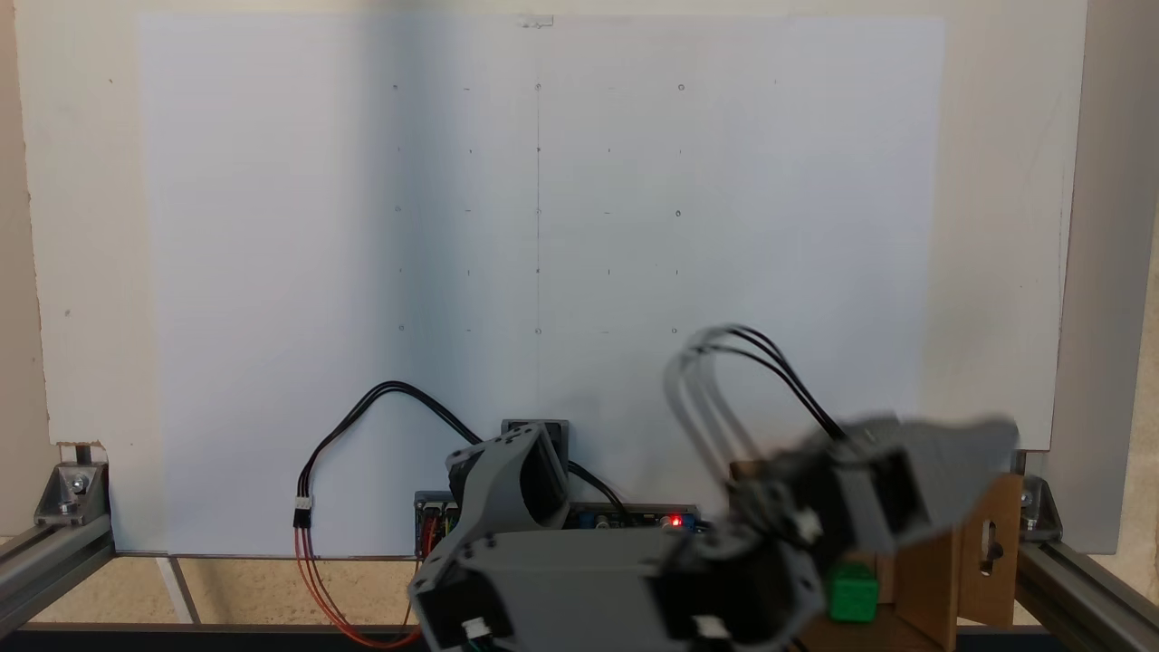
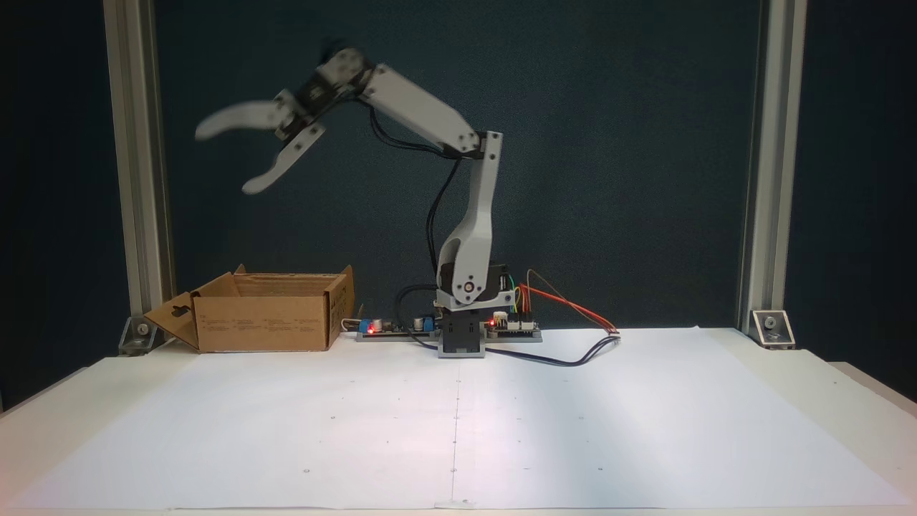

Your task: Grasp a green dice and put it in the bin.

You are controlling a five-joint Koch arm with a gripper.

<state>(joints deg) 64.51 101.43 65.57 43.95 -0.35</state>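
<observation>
Both fixed views show the arm raised over the bin point(image 2: 269, 321), which stands at the back left corner of the surface point(image 2: 458, 430) as the front-facing view shows it. In that view the gripper point(image 2: 222, 161) hangs high above the box with its two jaws partly open and nothing between them; it is blurred, but the gap is plain, so it reads as released. In the view from above, the green dice point(image 1: 852, 593) shows as a bright green cube within the bin's point(image 1: 982, 552) opening, just beside the blurred wrist at the lower right edge of the white sheet point(image 1: 543, 272). It rests on the floor of the box. It lies well below the parted jaws, apart from them, and the task looks all but finished.

As for handling, the dice appears to be hard, light plastic: stiff, not fragile, and somewhat slick, with rounded edges that could let it twist out of a corner grip. Two opposite flat faces, squarely between the jaws, would be the place to hold it. The cardboard walls look light enough to shift if bumped.
</observation>
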